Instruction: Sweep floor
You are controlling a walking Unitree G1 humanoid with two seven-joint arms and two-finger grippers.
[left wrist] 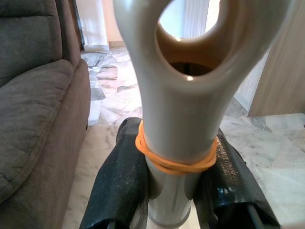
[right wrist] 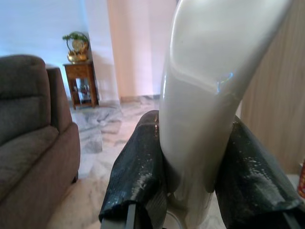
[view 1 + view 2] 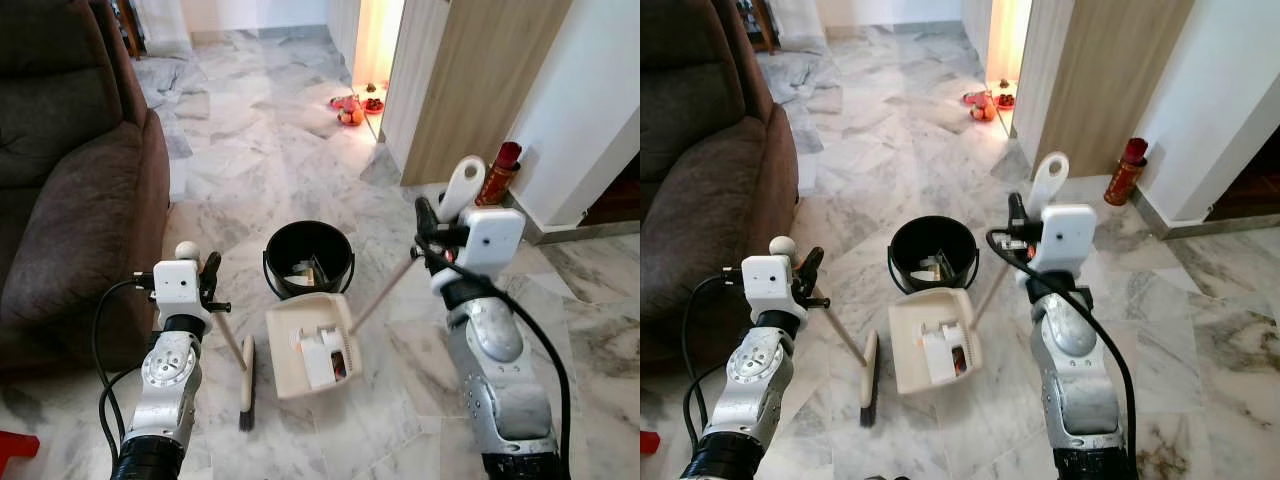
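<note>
Broom [image 3: 246, 385] lay head-down on the marble floor [image 3: 300, 130] just beside the cream dustpan [image 3: 310, 345] in the left eye view, its thin stick rising to my left gripper [image 3: 208, 283], with the black bucket [image 3: 308, 258] close behind, the sofa [image 3: 70, 180] hard on my left and open floor ahead. My left wrist view showed both fingers [image 1: 121, 191] clamped on the broom's looped grip at an orange band [image 1: 174, 160]; I judged it light, stiff, smooth plastic, best held there. My right wrist view showed my right gripper [image 2: 190, 191] clenched on the dustpan's glossy handle [image 2: 209, 90].
</note>
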